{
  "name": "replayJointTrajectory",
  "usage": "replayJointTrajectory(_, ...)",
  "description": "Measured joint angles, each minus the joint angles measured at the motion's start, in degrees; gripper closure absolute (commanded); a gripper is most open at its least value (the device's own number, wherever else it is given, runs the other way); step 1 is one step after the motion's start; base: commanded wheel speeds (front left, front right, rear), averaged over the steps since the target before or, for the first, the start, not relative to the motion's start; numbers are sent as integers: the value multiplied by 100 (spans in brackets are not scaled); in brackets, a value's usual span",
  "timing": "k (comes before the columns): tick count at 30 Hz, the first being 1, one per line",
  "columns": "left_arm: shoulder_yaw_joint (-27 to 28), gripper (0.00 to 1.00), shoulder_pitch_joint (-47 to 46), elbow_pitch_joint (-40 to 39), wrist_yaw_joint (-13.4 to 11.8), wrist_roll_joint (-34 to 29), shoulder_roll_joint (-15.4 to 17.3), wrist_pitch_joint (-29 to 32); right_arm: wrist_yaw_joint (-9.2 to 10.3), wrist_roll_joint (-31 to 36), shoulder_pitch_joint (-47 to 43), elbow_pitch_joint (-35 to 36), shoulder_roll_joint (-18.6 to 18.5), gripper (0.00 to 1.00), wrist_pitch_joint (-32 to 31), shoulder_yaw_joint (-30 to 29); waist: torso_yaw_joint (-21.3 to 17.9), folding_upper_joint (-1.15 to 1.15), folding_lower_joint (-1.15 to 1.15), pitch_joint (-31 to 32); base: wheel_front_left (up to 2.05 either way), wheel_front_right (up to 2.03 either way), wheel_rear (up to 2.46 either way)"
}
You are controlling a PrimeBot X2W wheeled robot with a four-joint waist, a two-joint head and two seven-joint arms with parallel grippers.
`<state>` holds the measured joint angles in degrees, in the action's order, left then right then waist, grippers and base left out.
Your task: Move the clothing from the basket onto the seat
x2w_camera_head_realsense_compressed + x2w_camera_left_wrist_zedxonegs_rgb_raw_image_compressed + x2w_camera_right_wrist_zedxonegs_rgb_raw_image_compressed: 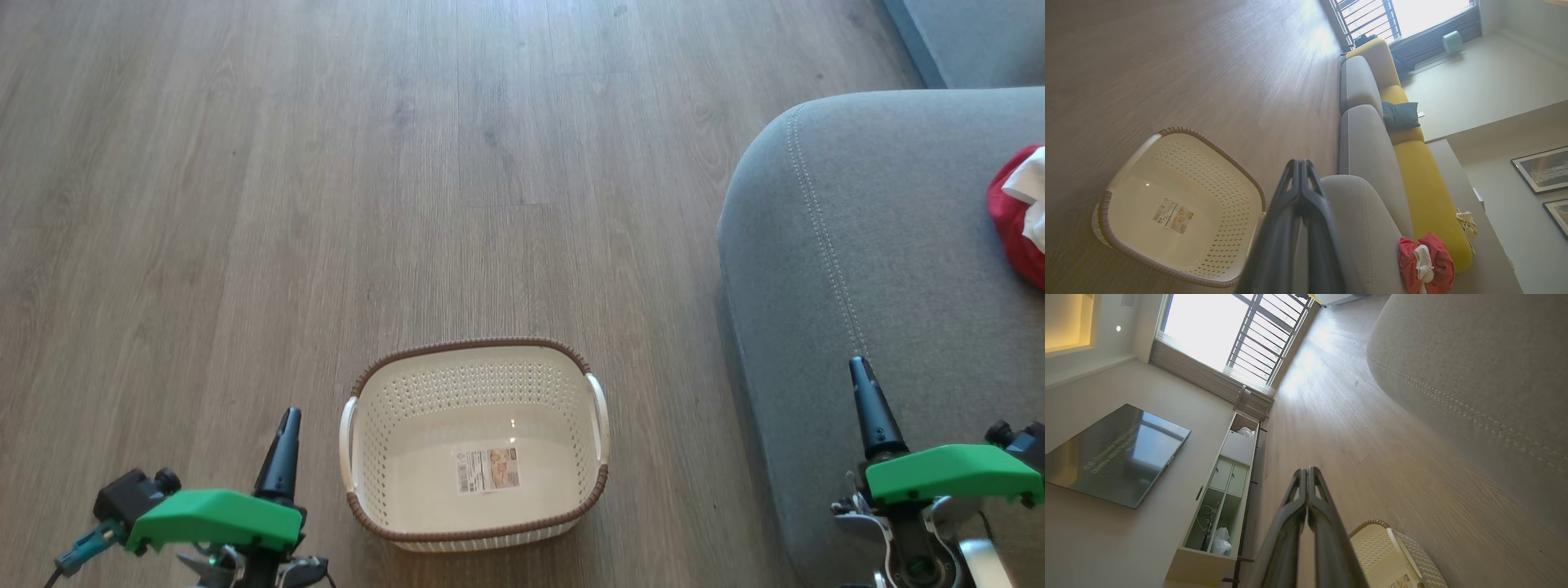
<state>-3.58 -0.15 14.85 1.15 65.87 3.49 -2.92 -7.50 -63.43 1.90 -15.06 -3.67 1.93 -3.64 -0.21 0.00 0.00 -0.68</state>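
The cream basket (384, 425) with its brown braided rim stands on the floor at the lower middle of the head view, holding nothing but a label on its bottom; it shows again as the basket (1126, 192) and the basket (1392, 549). Red and white clothing (1016, 212) lies on the grey seat (882, 269) at the right edge, and the clothing (1427, 263) rests on the seat (1367, 228). My left gripper (287, 416) is shut, left of the basket. My right gripper (859, 367) is shut over the seat's front, with its fingertips (1306, 471) closed together on nothing.
Wood floor (408, 163) stretches ahead and to the left. Further grey and yellow sofa cushions (1412, 163) run away behind the seat. A TV (1114, 457) and a low cabinet (1224, 490) line the opposite wall, with a window beyond.
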Motion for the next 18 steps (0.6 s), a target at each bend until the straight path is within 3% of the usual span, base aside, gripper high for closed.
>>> replayJointTrajectory(18, 212, 100, -127, 43, 225, 1078, 1, 292, 0, -1123, 2, -12, 2, 100, -300, -140, 9, 0, 0, 20, 0, 0, 0)
